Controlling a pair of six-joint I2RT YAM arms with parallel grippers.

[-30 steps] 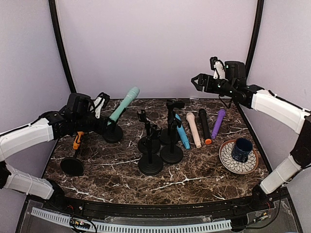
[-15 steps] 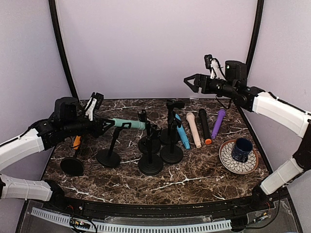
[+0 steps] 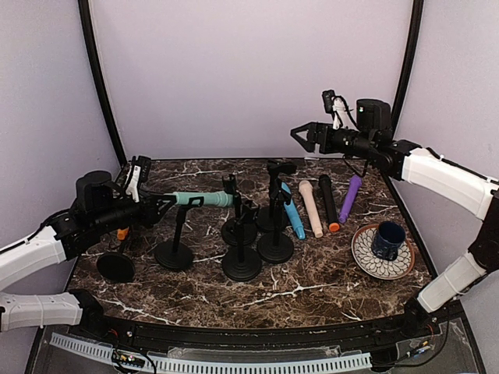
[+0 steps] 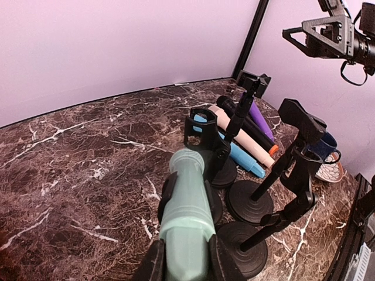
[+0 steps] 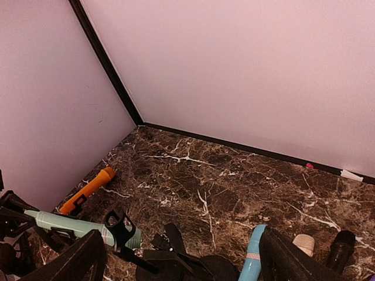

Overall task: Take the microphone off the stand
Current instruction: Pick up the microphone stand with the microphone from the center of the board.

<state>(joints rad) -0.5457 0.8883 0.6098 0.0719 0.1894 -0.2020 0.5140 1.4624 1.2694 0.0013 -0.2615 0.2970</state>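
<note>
A teal microphone [image 3: 204, 199] lies level in the clip of a black stand [image 3: 179, 232] at the left of the table. My left gripper [image 3: 161, 204] is shut on the microphone's left end. In the left wrist view the microphone [image 4: 187, 205] runs away from my gripper [image 4: 188, 264], and the stand's clip still grips its sides. My right gripper [image 3: 301, 134] is open and empty, high above the back of the table. In the right wrist view the gripper [image 5: 181, 260] is open and the teal microphone [image 5: 70, 226] lies far below at the left.
Several empty black stands [image 3: 242, 261] crowd the table's middle. An orange microphone [image 3: 122, 231] sits at the far left over a black base [image 3: 115, 267]. Blue [image 3: 293, 212], beige [image 3: 310, 207], black [image 3: 328, 201] and purple [image 3: 350, 197] microphones lie at the right. A mug [image 3: 387, 238] stands on a plate [image 3: 366, 257].
The teal microphone has tipped from slanting upward to level. Its stand has slid nearer and leftward as my left arm drew back. My right gripper has drifted left.
</note>
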